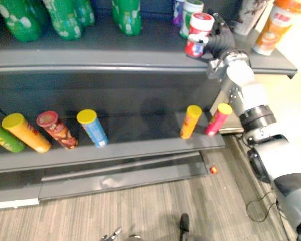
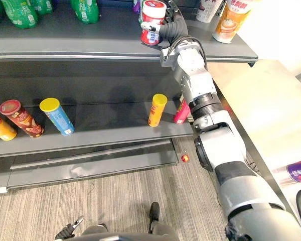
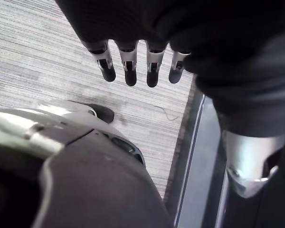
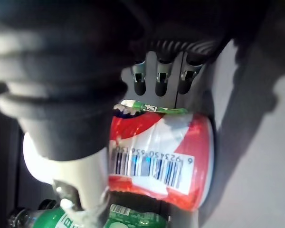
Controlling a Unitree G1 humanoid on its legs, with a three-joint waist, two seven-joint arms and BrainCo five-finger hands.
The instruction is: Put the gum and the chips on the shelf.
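Red-and-white tub: the gum tub (image 1: pixel 197 34) stood at the front lip of the upper shelf (image 1: pixel 115 59), toward one o'clock in your head view, white lid uppermost.
Right hand: your robot's right hand (image 1: pixel 219 40) was open round the tub, with the thumb across the barcode side and the fingers (image 4: pixel 161 84) behind it.
Bearing: the tub lay at nine o'clock from that hand, touching it.
Long axis: it ran six to twelve, with the lid tipped a shade toward one, so nearly upright.
Base: you could not tell whether it sat flat on the shelf or just clear of it.
Left hand: the left hand (image 3: pixel 133 66) hung low over the carpet, fingers straight and a little apart, holding nothing. It was by far the farther hand from the tub.
Look: a squat round tub, with a red body, white patches, a white barcode label and a broad white lid.
Chips: the yellow tube (image 1: pixel 190 121) and pink tube (image 1: pixel 218 119) leaned on the lower shelf (image 1: pixel 140 146), at about six o'clock from the tub. The blue tube (image 1: pixel 93 127) leaned at eight.
Neighbours: green bottles (image 1: pixel 65 17) stood at ten o'clock from the tub and an orange cup (image 1: pixel 272 27) at three, both well apart from it.
Next move, as judged: level the tub, confirm the base is seated, then draw the open hand away toward three o'clock.
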